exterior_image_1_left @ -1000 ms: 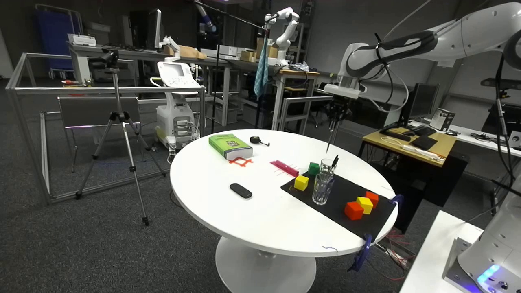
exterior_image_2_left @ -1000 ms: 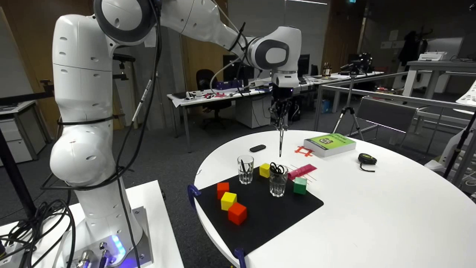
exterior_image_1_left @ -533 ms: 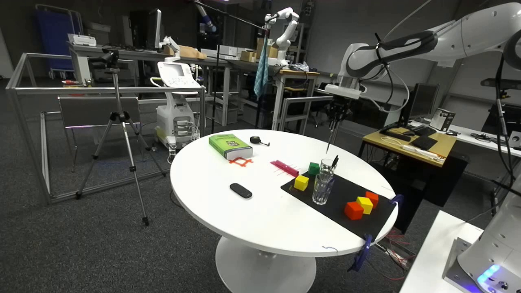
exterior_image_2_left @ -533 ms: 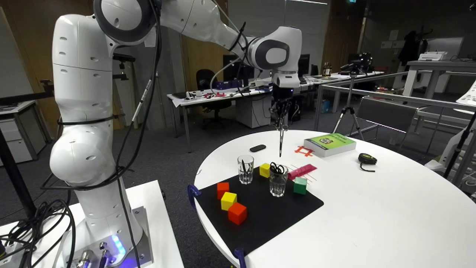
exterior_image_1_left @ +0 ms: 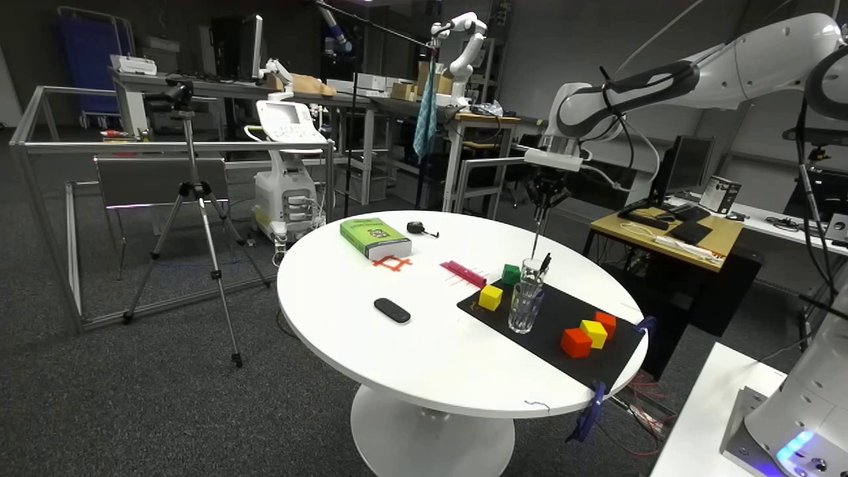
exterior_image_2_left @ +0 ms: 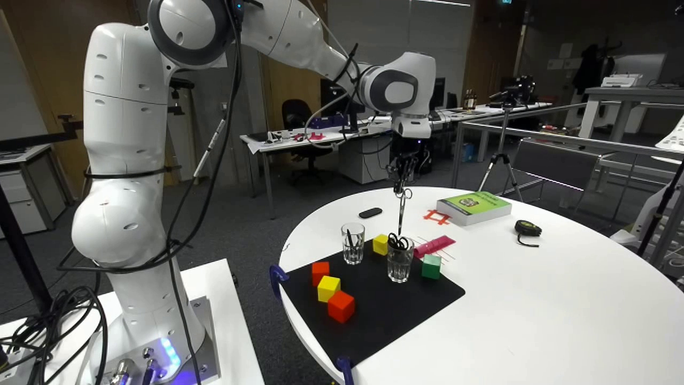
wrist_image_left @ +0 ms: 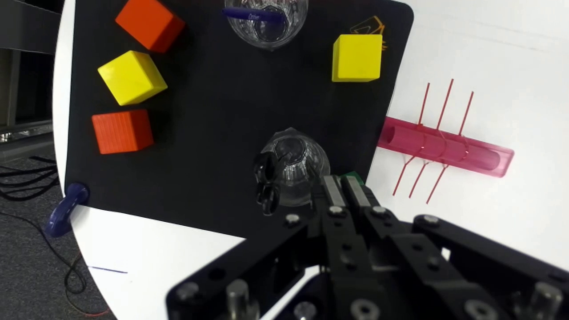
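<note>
Over the mat (exterior_image_2_left: 382, 315) on the white tabletop (exterior_image_2_left: 545, 305), the pincer (wrist_image_left: 338, 178) is gripping a slender metal tool (exterior_image_2_left: 401, 215) at its upper end, closed on it near a ring handle. The tool is hanging nearly upright, tip down, and in both exterior views that tip is lining up with the rim of a glass (exterior_image_2_left: 399, 266); the views are leaving unclear whether it is touching the rim. Black scissors (exterior_image_2_left: 397, 243) are sticking up from that glass, crowding its mouth. As an exterior view is showing it, the green cube (exterior_image_2_left: 431, 267) is sitting just to the right, the far yellow cube (exterior_image_2_left: 380, 244) to the left, and the pen glass (exterior_image_2_left: 357, 249) is standing farther left.

Good handling at this height is calling for small, slow shifts: keeping the tool plumb, holding its tip clear of the scissors' loops, and checking alignment from both exterior views, since the wrist view is not plainly showing the tool. Gripped so high, the tool is probably acting like a long lever, so a knock at the tip is likely to be twisting it; easing straight up on contact is seeming wiser than pushing sideways and risking a tipped glass.
</note>
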Controlling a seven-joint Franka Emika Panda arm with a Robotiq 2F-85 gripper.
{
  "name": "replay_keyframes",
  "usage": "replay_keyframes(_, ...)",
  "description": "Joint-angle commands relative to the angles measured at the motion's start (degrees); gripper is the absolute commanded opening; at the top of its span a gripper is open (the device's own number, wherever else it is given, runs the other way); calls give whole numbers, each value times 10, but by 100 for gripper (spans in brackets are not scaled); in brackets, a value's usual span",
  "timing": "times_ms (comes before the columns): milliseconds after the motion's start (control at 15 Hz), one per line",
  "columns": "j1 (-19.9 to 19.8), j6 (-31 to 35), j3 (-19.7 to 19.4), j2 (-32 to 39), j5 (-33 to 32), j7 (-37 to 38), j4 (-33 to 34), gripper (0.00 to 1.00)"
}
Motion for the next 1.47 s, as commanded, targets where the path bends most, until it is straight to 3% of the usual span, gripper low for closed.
replay_keyframes(0,1,-2,-4,10,-1,-2,8,1)
replay_keyframes(1400,-6,4,-15,78,-2,-44,35,1)
